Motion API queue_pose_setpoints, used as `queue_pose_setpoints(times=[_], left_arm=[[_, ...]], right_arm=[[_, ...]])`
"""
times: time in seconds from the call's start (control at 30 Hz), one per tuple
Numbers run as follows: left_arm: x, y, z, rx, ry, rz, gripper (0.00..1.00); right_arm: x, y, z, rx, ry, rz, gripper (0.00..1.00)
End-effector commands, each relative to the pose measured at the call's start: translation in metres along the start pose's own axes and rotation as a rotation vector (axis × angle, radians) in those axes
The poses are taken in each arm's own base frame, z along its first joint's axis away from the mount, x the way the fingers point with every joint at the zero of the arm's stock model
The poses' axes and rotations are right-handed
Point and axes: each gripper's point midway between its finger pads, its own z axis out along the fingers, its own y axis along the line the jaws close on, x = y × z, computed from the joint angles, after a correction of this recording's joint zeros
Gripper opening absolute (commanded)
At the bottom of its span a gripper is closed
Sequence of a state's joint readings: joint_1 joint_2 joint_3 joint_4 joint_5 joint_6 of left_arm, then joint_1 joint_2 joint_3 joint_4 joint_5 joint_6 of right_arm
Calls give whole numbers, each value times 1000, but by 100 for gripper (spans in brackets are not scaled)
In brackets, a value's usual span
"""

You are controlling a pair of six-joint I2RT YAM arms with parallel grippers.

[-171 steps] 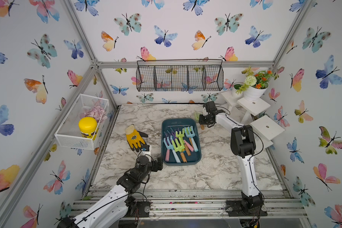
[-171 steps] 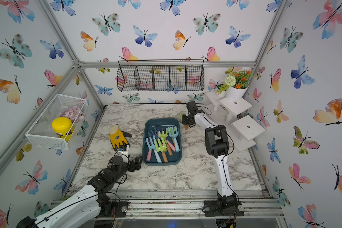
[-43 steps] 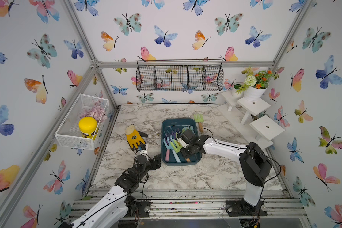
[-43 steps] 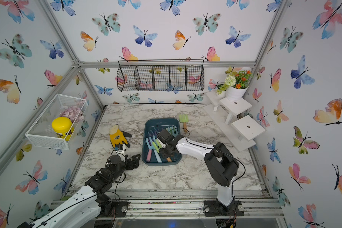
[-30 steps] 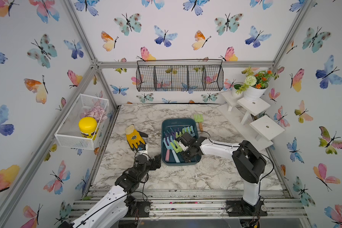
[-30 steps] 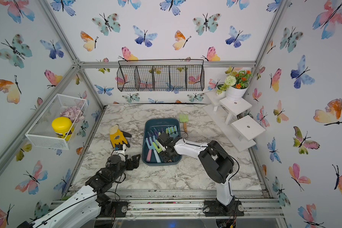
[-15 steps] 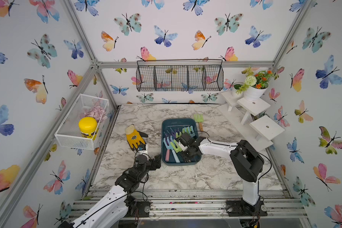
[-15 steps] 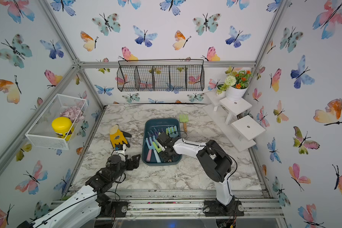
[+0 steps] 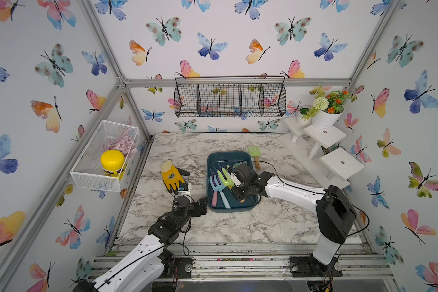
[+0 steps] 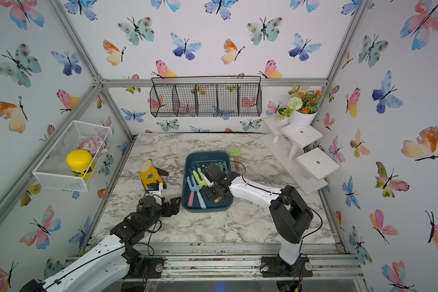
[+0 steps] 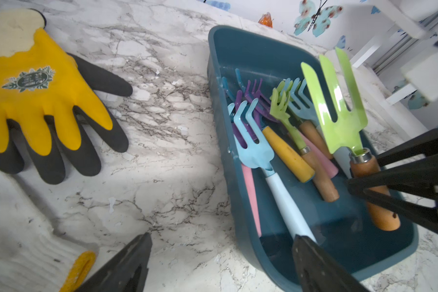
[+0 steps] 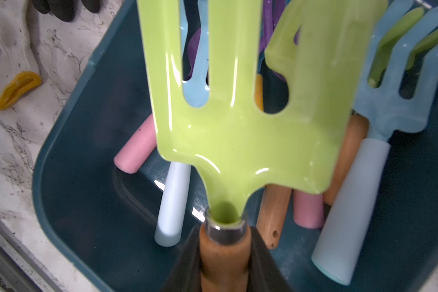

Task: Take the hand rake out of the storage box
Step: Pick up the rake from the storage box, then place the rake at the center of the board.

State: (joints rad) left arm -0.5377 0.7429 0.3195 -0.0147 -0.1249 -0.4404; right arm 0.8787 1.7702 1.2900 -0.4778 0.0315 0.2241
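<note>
We see the storage box (image 9: 234, 209) near the middle of the worktop (image 9: 263, 227). It holds a jumble of small rakes: a light blue one (image 11: 253, 149) with a pale handle, purple and green heads behind it, and pink, yellow and wooden handles lying along the floor. A white mesh basket (image 9: 96, 180) on the left wall carries a yellow-lidded jar (image 9: 112, 163) and a pinkish heap (image 9: 123, 145). A black wire basket (image 9: 229, 101) hangs above the worktop's far edge. Another green rake (image 9: 254, 153) lies on the worktop just off the box's far right corner, and a yellow-and-black glove (image 9: 173, 177) lies between the box and the left edge.

The hand rake (image 12: 238, 141) has a glossy lime-green head with flat tines, a metal collar and a wooden handle. The right gripper (image 12: 224, 252) is clenched on that handle just below the collar. The rake is tilted within the box's outline, its head raised above the other tools and its handle end low in the near right part. We cannot tell whether it touches the floor. The left gripper (image 9: 202, 203) hovers beside the box's near left corner, jaws spread wide and holding nothing.
</note>
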Motion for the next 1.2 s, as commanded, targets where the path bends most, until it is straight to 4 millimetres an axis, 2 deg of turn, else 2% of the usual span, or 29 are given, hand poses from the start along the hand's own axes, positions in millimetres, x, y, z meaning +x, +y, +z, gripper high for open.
queue_pose_setpoints(times=[0.0,0.17,0.3,0.47,0.67,0.87,1.0,1.17], left_arm=[[-11,-14,-4,51,11,14,93],[-15,-25,-7,89,37,19,93],[-17,-30,-10,112,46,20,93],[-18,-36,-11,138,61,20,92],[-19,-42,-10,159,74,13,91],[-17,-57,-9,226,127,14,88],[-22,-69,-5,270,133,21,87],[-36,-88,10,315,133,31,86]], right_arm=[[-11,-9,-14,61,-62,14,9],[-24,-30,-30,125,-125,50,2],[-35,-57,-44,162,-168,106,2],[-45,-111,-59,212,-210,207,2],[-53,-179,-68,275,-229,288,2],[-56,-228,-60,341,-183,310,2],[-60,-245,-47,330,-170,333,2],[-62,-258,-26,310,-139,351,2]])
